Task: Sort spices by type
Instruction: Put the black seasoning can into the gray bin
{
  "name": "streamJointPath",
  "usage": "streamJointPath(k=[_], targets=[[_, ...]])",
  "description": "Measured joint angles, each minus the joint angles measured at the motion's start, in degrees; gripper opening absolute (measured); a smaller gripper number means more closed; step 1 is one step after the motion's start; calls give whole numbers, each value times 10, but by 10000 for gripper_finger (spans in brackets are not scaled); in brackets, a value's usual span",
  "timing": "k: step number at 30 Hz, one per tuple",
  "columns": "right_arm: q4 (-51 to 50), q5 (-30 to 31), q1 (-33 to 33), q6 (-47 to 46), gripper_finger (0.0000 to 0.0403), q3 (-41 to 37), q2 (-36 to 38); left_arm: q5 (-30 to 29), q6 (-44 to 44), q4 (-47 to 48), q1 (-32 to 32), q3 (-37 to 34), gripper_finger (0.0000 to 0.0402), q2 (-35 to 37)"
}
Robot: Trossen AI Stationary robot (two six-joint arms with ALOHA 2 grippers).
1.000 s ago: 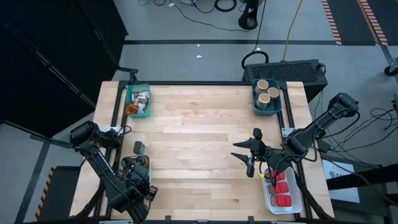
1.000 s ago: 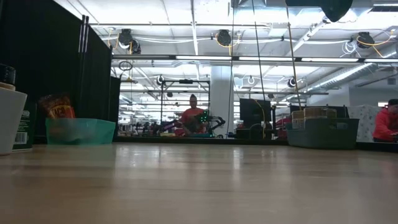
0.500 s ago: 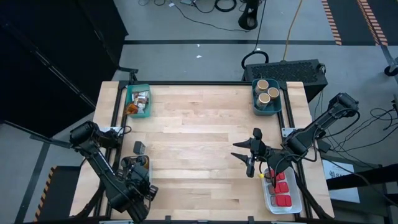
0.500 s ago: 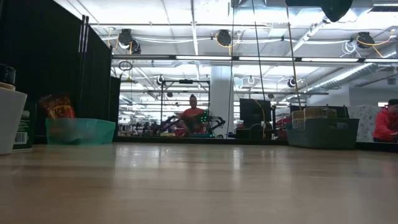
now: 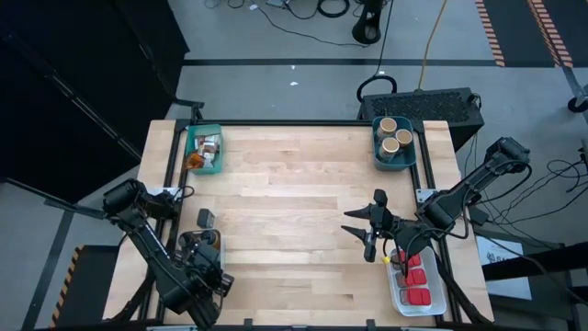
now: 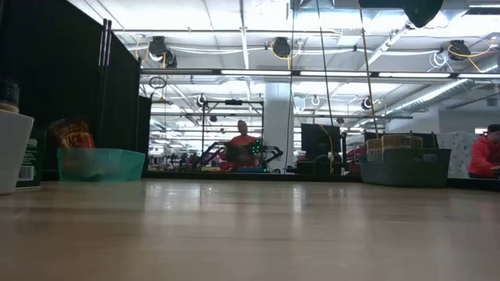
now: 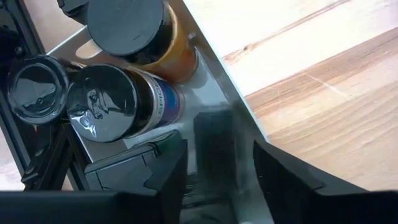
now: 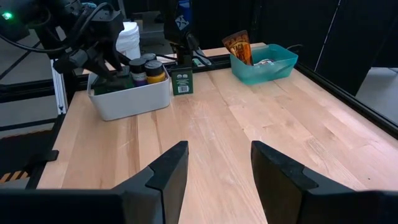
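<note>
My left gripper [image 5: 204, 246] [image 7: 217, 155] points down into a white bin [image 5: 213, 241] at the near left. It is open. A blurred dark tin [image 7: 214, 140] sits between its fingers, with a gap on each side. Beside the tin, black-lidded jars [image 7: 106, 102] [image 7: 127, 25] stand in the bin. A dark tin with a green label [image 8: 182, 81] [image 5: 206, 218] stands on the table against the bin's far side. My right gripper [image 5: 366, 230] [image 8: 214, 155] hangs open and empty above the table at the near right.
A teal bin [image 5: 204, 150] at the far left holds printed packets [image 8: 238, 45]. A teal bin [image 5: 393, 142] at the far right holds tan cylinders. A clear bin [image 5: 415, 283] with red tins sits at the near right. Bare wood [image 5: 294, 211] lies between them.
</note>
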State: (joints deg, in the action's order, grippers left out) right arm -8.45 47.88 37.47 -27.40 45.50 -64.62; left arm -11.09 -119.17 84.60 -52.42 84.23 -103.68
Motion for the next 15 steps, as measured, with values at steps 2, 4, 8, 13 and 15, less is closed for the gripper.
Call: streamJointPath(k=[2,4,8,13,15], targets=[[0,0,0,0,160,0,0,0,0,0,0,0,198,0],[0,0,0,0,160,0,0,0,-3,3,0,0,217,0],[0,0,0,0,160,0,0,1,19,3,0,0,239,0],[0,0,0,0,160,0,0,19,31,16,0,7,243,2],[0,0,0,0,160,0,0,26,31,34,0,15,243,3]])
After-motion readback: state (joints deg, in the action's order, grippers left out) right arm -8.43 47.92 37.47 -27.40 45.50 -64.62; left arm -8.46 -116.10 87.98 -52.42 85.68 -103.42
